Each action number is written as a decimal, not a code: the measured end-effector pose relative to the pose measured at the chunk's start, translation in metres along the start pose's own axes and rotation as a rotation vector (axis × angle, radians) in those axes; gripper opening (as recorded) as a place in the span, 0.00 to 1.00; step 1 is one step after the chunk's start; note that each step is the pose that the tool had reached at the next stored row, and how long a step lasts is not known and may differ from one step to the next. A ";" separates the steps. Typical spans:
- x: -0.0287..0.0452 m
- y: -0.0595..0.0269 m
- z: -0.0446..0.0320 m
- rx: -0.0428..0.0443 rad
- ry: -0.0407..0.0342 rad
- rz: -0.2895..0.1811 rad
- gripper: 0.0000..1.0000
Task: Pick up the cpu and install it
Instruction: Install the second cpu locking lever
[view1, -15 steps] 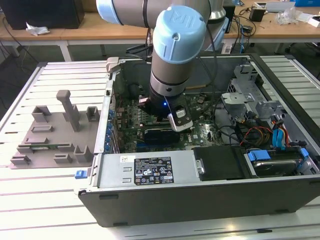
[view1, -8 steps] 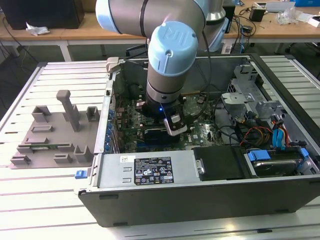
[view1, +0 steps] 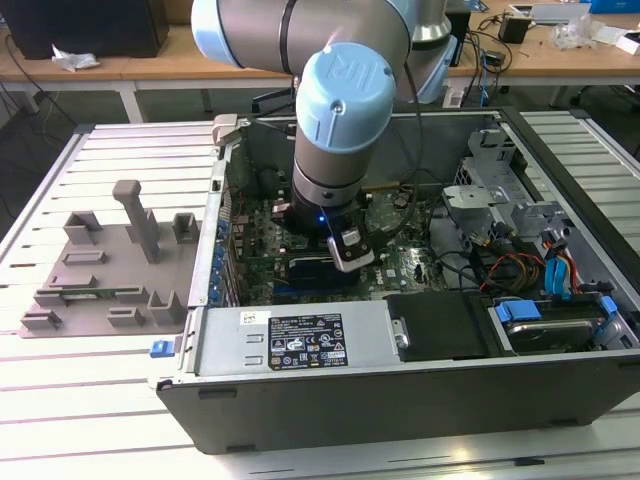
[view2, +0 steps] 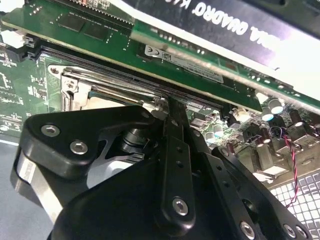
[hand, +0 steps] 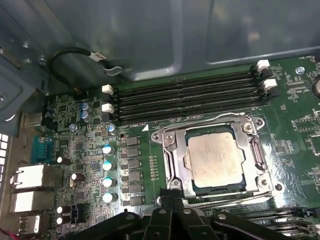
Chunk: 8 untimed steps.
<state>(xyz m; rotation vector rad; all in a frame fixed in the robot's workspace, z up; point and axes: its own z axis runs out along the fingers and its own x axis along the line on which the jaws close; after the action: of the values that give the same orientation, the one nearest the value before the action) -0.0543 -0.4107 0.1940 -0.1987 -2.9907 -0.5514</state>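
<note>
The cpu (hand: 215, 160), a flat square with a dull silver top, lies inside the motherboard socket (hand: 169, 150), with the metal load frame around it. My gripper (hand: 172, 202) is just off the socket's edge, apart from the cpu, shut with nothing between its fingers. In the second wrist view the gripper (view2: 169, 102) has its tip at the socket's metal lever rods (view2: 115, 82). In the exterior view the arm's wrist (view1: 330, 190) reaches down into the open computer case (view1: 400, 400), over the motherboard.
Memory slots (hand: 185, 95) run beside the socket, and a black graphics card (view2: 225, 30) stands close by. A grey fixture tray (view1: 110, 270) lies on the table at the exterior view's left. A power supply (view1: 290, 345) and a drive cage (view1: 500, 190) crowd the case.
</note>
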 end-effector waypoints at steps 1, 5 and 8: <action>0.0004 0.0008 -0.0026 0.0013 0.0003 0.000 0.11; 0.0018 0.0062 -0.0168 0.0064 -0.0002 0.001 0.11; 0.0008 0.0100 -0.0242 0.0211 -0.0031 0.003 0.11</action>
<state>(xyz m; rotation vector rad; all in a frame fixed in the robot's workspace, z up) -0.0521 -0.4101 0.2201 -0.2027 -2.9972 -0.5195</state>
